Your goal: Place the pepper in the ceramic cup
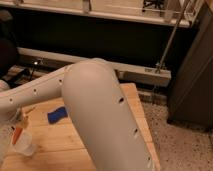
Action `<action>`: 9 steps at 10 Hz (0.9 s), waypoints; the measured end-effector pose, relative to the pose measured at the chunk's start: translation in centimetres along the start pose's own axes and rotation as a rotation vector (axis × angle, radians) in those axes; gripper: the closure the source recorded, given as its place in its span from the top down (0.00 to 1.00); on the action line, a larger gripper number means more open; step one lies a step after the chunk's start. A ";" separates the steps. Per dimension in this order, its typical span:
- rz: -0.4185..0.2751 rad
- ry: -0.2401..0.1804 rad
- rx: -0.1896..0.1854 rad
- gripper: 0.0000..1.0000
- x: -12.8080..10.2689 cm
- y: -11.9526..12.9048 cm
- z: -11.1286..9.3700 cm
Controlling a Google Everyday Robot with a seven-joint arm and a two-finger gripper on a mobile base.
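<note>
The orange pepper [18, 134] hangs nearly upright at the far left, its lower end at the rim of the small white ceramic cup [23, 148], which stands on the wooden table [60, 142]. My gripper [21, 122] is right above the cup and shut on the pepper's upper end. It is partly cut off by the left edge. My white arm [100, 115] sweeps from the gripper across the middle of the view and hides much of the table.
A blue object [56, 115] lies on the table to the right of the cup. The table's right edge [145, 125] drops to a speckled floor. A dark wall with a pale rail [125, 67] runs behind the table.
</note>
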State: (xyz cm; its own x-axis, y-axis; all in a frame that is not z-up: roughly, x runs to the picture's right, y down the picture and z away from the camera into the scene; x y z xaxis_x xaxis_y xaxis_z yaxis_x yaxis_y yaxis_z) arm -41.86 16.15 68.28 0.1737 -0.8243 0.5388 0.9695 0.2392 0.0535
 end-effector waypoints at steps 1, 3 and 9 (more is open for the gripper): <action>-0.002 0.021 -0.010 0.00 0.0 0.2 0.3; -0.009 0.060 -0.033 0.00 -0.3 0.5 0.9; -0.032 0.057 -0.062 0.27 -1.6 0.9 2.5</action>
State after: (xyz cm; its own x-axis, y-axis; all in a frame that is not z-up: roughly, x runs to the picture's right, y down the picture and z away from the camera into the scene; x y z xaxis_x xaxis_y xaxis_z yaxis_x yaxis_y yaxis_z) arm -41.67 19.00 69.51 0.1504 -0.8594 0.4887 0.9833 0.1815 0.0166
